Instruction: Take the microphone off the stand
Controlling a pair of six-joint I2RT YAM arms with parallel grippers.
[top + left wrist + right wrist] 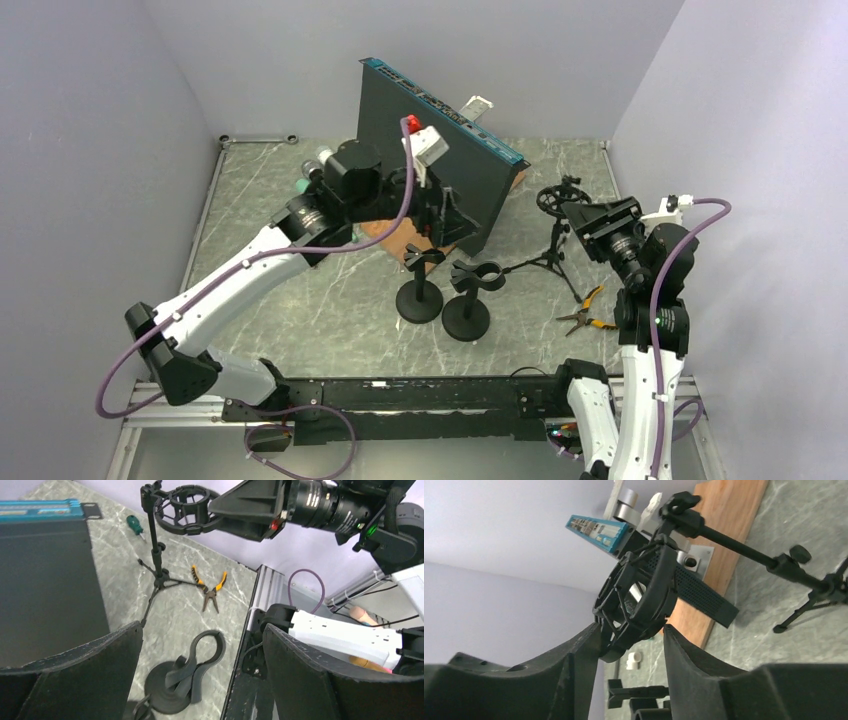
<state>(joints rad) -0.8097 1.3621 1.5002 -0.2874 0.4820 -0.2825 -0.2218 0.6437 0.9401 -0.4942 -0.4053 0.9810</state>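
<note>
A black tripod stand (548, 258) with a ring-shaped shock mount (556, 199) stands at the right. I cannot make out a microphone inside the mount in any view. My right gripper (570, 208) is at the mount. In the right wrist view its fingers (584, 650) stand on either side of the mount's lower rim (639, 600), half open. The mount and tripod also show in the left wrist view (184, 507). My left gripper (447, 215) is open and empty (202, 627), above two round-base clip stands (420, 292), (468, 305).
A black rack unit with a blue front (440, 150) stands upright behind the left gripper, on a wooden board (724, 540). Orange-handled pliers (588, 310) lie right of the tripod. A green screwdriver (134, 524) lies beyond it. A white pipe elbow (634, 659) lies on the table.
</note>
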